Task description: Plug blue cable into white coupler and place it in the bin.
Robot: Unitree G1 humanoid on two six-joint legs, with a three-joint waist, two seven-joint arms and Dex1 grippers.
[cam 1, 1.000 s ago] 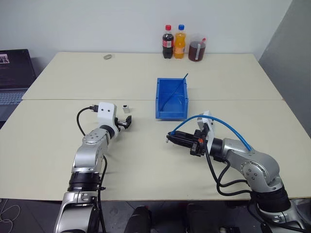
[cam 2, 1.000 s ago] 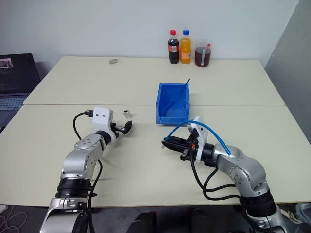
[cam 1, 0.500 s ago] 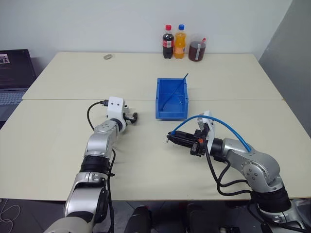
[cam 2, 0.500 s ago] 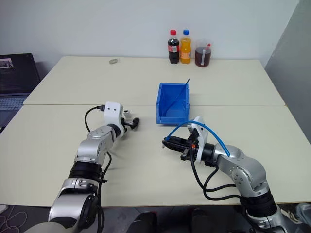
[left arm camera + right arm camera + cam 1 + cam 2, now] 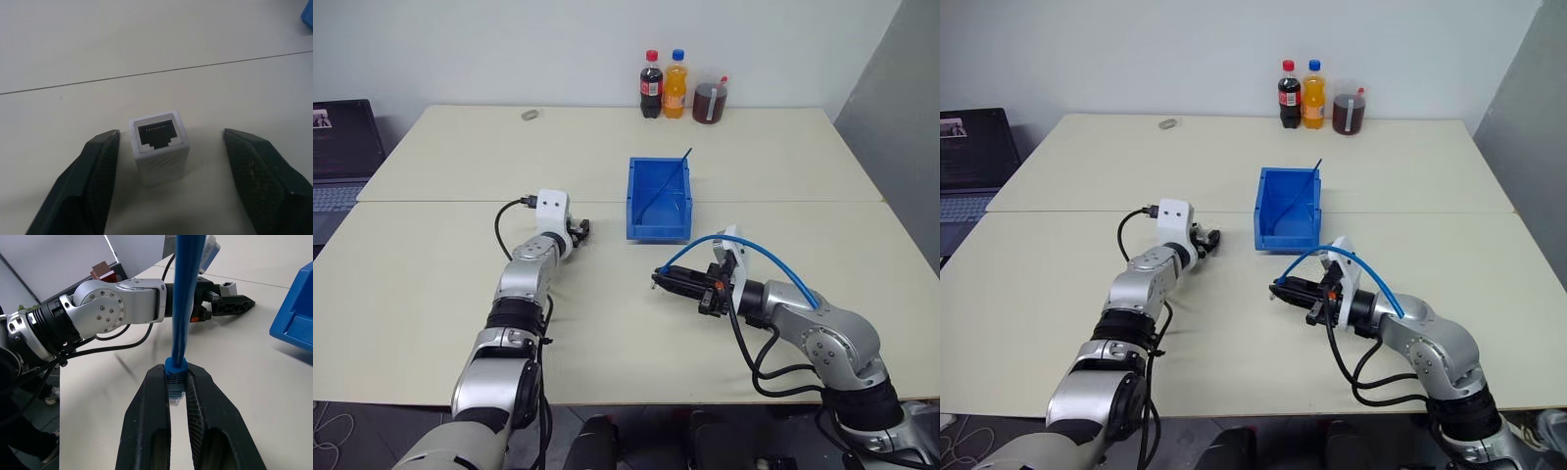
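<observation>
Overhead, left gripper (image 5: 579, 232) sits on the table (image 5: 431, 284) left of the bin (image 5: 659, 199); right gripper (image 5: 668, 279) hovers nearer, blue cable (image 5: 759, 251) arching over it. Left wrist: fingers (image 5: 83, 186) apart, flanking the upright white coupler (image 5: 159, 147), not touching. Right wrist: jaws clamped on the cable's plug.

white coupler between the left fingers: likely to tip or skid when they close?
Probably light: the white coupler is a small hollow plastic block. It stands alone on the smooth table, nearer one finger than the other, so first contact may nudge or twist it. Its flat sides should grip well; rolling seems unlikely.
</observation>
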